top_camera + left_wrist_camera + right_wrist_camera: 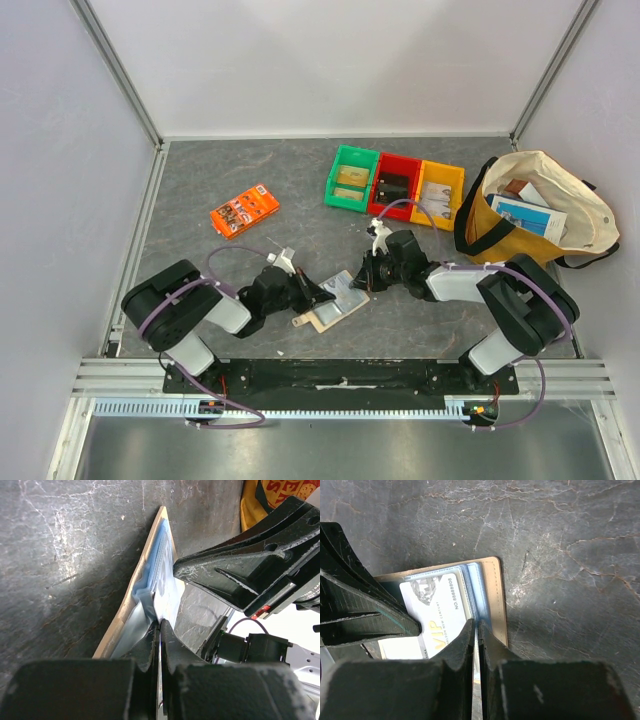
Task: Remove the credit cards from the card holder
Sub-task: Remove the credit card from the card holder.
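Note:
The card holder [338,303] lies open on the grey table between my two grippers, its tan edge [142,575] and silvery-blue pockets showing. A white credit card [438,605] printed "VIP" sits in a pocket, partly slid out toward the left gripper. My left gripper [318,296] is shut on that card's thin edge [160,626]. Its black fingers [365,612] cover the card's left part in the right wrist view. From the other side, my right gripper [362,281] is shut on the holder's blue inner edge [476,625]. Further cards are hidden in the pockets.
An orange flat packet [244,209] lies at the back left. Green [351,178], red [395,186] and yellow [439,193] bins stand in a row at the back. A cream and yellow tote bag [535,210] with papers sits at the right.

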{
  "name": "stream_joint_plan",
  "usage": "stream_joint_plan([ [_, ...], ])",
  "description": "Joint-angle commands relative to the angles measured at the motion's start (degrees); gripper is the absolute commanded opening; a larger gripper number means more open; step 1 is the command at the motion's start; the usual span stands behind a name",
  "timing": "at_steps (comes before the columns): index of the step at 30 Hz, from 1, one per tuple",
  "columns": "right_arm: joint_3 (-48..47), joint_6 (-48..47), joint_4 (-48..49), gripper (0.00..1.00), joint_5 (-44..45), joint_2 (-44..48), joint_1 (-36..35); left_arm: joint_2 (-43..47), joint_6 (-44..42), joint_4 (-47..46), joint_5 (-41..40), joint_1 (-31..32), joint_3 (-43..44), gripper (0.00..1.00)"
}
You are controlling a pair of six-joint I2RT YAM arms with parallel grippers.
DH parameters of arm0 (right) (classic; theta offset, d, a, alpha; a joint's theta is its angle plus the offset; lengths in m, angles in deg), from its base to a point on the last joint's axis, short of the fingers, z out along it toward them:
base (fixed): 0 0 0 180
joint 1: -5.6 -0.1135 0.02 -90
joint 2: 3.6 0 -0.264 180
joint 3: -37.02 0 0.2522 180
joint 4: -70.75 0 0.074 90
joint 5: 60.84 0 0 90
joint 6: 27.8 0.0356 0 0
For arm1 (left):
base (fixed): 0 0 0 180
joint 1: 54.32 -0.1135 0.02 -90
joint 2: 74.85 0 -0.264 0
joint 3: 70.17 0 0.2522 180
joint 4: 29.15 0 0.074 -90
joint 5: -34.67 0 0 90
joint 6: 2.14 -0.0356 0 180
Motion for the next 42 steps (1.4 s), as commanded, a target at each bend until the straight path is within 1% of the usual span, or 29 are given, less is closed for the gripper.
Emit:
stream_joint_plan([
  [1,1.5,-1.4,-7.5,0.1,1.8,-2.9,-0.4,2.8,1.7,1.5,1.4,0.5,-1.1,0.02],
  [5,1.5,-1.5,-7.8,0.09,1.9,-2.3,-0.3,4.3,2.6,3.3,1.6,0.5,-2.7,0.02],
  [11,1.2,-1.9,-7.6,0.09,0.9,-1.6,-0.2,8.5,1.1,10.3,1.2,0.5,-3.0,0.02],
  [17,-0.1,-2.7,-9.3,0.09,2.4,-0.9,-0.2,12.7,-0.5,15.7,1.2,0.5,-3.5,0.02],
  [21,-0.4,-2.7,-8.9,0.1,2.2,-0.3,-0.2,19.9,-1.1,21.0,0.2,0.5,-5.8,0.02],
  [25,-1.5,-3.0,-9.8,0.13,1.8,2.7,-0.2,30.0,-3.7,30.1,-1.2,0.6,-6.5,0.02],
  [27,-2.6,-3.4,-11.3,0.19,1.4,4.7,-0.2,35.0,-6.1,35.0,-2.1,0.5,-5.9,0.02],
  [28,-2.9,-3.6,-12.0,0.24,1.0,6.1,-0.2,37.6,-7.7,37.2,-2.2,0.6,-5.3,0.02],
  [29,-3.3,-3.8,-12.5,0.27,0.8,7.6,-0.2,39.7,-9.7,39.9,-2.6,0.5,-4.5,0.02],
  [33,-6.6,-7.5,-17.2,0.39,-1.8,15.6,-0.2,47.2,-20.6,49.3,-1.8,0.4,0.4,0.02],
  [35,-8.5,-11.2,-21.6,0.47,-4.2,19.8,-0.2,48.5,-28.9,55.5,0.5,0.4,4.2,0.02],
  [38,-12.0,-16.3,-26.8,0.58,-8.9,25.2,-0.2,48.1,-38.7,62.5,6.2,0.4,11.1,0.02],
  [41,-16.3,-22.2,-31.3,0.72,-15.0,27.9,-0.2,46.8,-48.1,69.6,10.9,0.5,18.1,0.02],
  [42,-17.4,-23.5,-32.3,0.75,-16.6,28.5,-0.3,46.0,-51.1,71.9,12.6,0.4,20.6,0.02],
])
